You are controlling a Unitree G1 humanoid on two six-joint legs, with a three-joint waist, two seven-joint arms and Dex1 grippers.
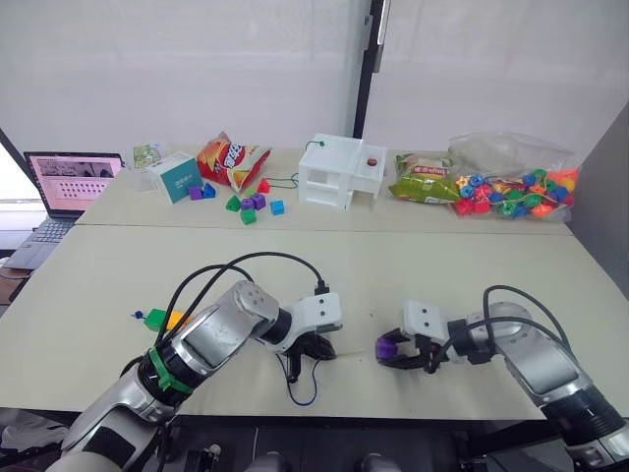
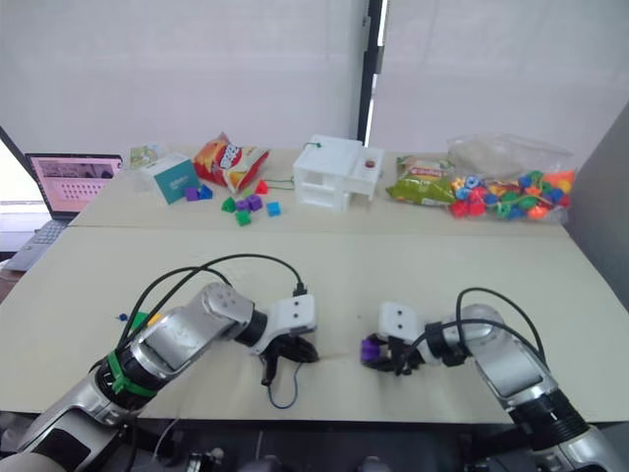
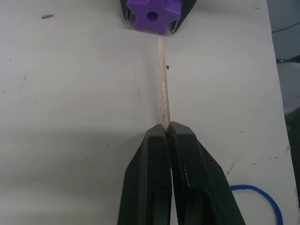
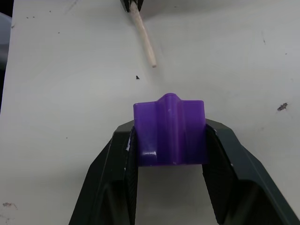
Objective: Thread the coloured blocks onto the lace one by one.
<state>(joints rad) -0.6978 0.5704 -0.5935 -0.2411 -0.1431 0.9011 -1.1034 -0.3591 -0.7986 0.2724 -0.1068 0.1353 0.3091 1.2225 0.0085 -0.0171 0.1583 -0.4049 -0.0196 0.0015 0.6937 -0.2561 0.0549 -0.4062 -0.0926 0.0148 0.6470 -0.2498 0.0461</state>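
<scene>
While the right fingers [image 4: 169, 140] squeeze the purple plastic star bead [image 4: 168, 131], its hole faces nine o'clock, where the left fingers [image 3: 168, 136] pinch the dark-blue lace's pale stiff tip [image 3: 162, 84].

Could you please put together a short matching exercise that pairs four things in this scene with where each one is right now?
Things:
1. purple block
2. lace's pale tip
3. clear bag of bright beads
4. laptop

Places:
A. far right of the back table
B. clamped in the left tool, pointing at the block's hole
C. far left edge of the back table
D. gripped in the right tool, just short of the tip

Pairs: 1-D, 2-B, 3-A, 4-C
</scene>
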